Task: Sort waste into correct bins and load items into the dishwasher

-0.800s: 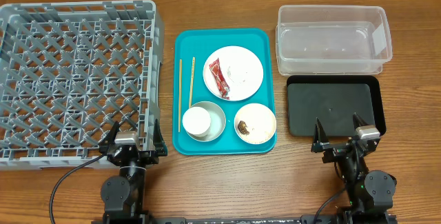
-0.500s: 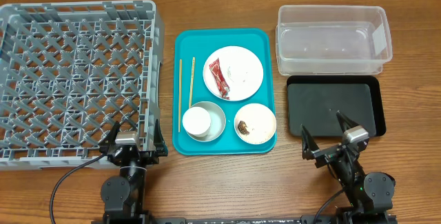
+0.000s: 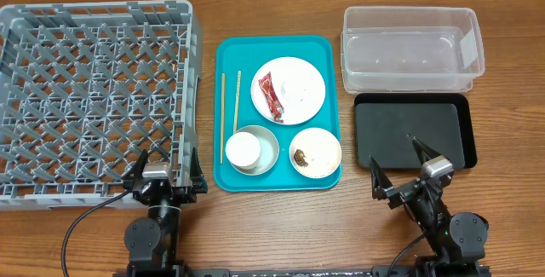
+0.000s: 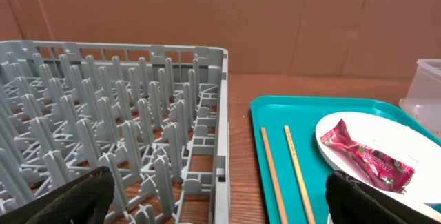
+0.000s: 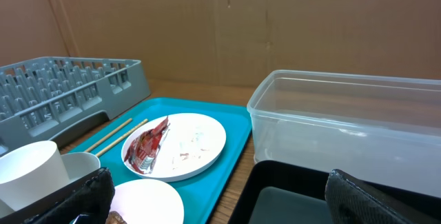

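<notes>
Wood-grain tabletop (image 3: 281, 226) runs under everything, with brown cardboard (image 4: 207, 10) standing behind it in the wrist views. At its middle lies the teal serving tray (image 3: 247, 51).

Left of the tray, just beside its edge, sits the big grey dish rack (image 3: 94, 98), with nothing in it. Right of the tray's far end stands the clear plastic tub (image 3: 411, 49). The black plastic tray (image 3: 411, 128) lies right of the teal tray's near half, touching the tub.

On the teal tray, the round white plate (image 3: 298, 89) takes the far right part and carries the red snack wrapper (image 3: 269, 95) on its left side. The grey metal bowl (image 3: 266, 145) sits at the near middle with the small white cup (image 3: 242, 150) standing inside it. The white bowl (image 3: 324, 145) is at the near right corner and holds a small brown food lump (image 3: 301, 155). Two wooden chopsticks (image 3: 223, 117) lie along the left edge, side by side.

The left gripper (image 3: 165, 159) hangs near the tray's near left corner, fingers spread wide and holding nothing, as it was before. The right gripper (image 3: 394, 153), equally wide and bare, has turned a little and shifted slightly left, still over the black tray's near left part. Nothing on the table has shifted.
</notes>
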Tool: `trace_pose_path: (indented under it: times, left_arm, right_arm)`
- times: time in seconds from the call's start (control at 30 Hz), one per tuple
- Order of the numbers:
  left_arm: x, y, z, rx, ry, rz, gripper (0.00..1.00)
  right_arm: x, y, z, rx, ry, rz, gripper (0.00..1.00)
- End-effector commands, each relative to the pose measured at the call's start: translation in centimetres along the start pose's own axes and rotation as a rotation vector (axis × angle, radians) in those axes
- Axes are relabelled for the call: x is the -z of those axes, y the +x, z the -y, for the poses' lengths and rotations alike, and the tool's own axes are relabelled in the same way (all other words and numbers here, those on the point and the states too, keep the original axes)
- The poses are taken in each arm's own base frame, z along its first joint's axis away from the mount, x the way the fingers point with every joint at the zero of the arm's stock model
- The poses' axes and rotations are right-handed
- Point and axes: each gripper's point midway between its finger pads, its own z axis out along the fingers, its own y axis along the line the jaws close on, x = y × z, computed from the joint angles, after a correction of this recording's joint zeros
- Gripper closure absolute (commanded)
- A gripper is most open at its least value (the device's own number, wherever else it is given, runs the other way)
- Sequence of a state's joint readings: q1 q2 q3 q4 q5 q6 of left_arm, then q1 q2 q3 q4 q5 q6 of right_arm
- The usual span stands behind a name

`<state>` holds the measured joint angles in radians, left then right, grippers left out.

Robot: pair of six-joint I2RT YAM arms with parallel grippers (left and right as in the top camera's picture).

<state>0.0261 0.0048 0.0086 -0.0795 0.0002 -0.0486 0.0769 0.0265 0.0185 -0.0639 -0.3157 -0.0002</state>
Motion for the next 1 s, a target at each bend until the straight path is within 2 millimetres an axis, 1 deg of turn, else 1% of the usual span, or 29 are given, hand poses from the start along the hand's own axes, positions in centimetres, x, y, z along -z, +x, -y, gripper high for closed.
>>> trace_pose_path:
  times: [0.0, 0.43, 0.57, 0.77, 0.87, 0.97]
  left_arm:
    - [0.0, 0.1, 0.2, -0.019, 0.014, -0.003, 0.00]
    - [0.0, 0.1, 0.3, -0.019, 0.018, 0.000, 0.00]
    - [0.0, 0.1, 0.3, -0.019, 0.017, -0.003, 0.00]
    - [0.0, 0.1, 0.2, -0.020, 0.012, -0.002, 0.00]
    - [0.0, 0.1, 0.5, -0.019, 0.028, 0.000, 0.00]
    - [0.0, 0.0, 1.3, -0.019, 0.078, 0.002, 0.00]
  right_arm:
    - [-0.1, 0.4, -0.1, 0.002, -0.010, -0.008, 0.00]
    - [-0.1, 0.3, -0.1, 0.003, -0.010, -0.004, 0.00]
    - [-0.1, 0.3, 0.1, 0.003, 0.006, -0.004, 0.00]
    - [-0.1, -0.7, 0.2, 0.016, 0.009, 0.037, 0.00]
    - [-0.1, -1.0, -0.3, 0.022, -0.014, 0.048, 0.00]
    - [-0.1, -1.0, -0.3, 0.016, -0.015, 0.048, 0.00]
